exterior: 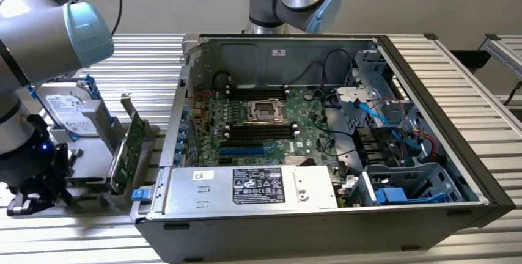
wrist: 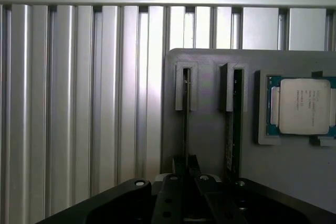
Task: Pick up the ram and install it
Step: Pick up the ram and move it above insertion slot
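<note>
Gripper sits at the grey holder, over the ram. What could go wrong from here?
1. The ram stands edge-on in a narrow slot of the grey holder; a tilted pull by the gripper could jam it.
2. A second stick stands in the neighbouring slot, close enough to be knocked.
3. The CPU lies beside them on the same holder and might get bumped.

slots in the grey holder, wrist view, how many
2: one slot near the edge of the holder, the other slot beside the processor. Partly covered, so more may be hidden.
</note>
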Controlling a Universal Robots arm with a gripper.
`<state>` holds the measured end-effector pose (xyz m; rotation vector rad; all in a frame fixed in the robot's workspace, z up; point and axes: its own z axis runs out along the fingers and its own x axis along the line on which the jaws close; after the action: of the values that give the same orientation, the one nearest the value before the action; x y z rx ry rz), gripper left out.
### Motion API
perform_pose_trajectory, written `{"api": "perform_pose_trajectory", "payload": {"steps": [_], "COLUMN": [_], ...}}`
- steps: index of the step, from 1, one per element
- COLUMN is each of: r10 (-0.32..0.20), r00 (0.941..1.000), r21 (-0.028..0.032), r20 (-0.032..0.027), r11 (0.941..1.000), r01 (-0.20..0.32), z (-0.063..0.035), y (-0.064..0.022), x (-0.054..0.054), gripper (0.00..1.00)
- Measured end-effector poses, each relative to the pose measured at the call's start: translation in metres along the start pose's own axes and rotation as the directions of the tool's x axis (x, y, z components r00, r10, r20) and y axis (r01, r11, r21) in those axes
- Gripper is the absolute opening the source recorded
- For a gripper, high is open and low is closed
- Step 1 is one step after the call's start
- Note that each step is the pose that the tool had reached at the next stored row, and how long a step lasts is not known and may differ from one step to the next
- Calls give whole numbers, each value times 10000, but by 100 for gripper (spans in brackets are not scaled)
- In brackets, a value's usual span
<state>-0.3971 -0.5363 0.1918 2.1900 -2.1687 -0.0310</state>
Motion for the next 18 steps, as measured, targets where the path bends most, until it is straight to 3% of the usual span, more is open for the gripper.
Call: {"api": "perform_pose_trajectory", "payload": {"steps": [12,18], "r10": [31,31], "r00": [10000,10000], "r21": [5,1], "r20": [8,3], "r11": [10000,10000], "r01": [-31,-31], "z": [-2,-118], "y": [-1,6], "x": [-1,3], "gripper": [14,14]}}
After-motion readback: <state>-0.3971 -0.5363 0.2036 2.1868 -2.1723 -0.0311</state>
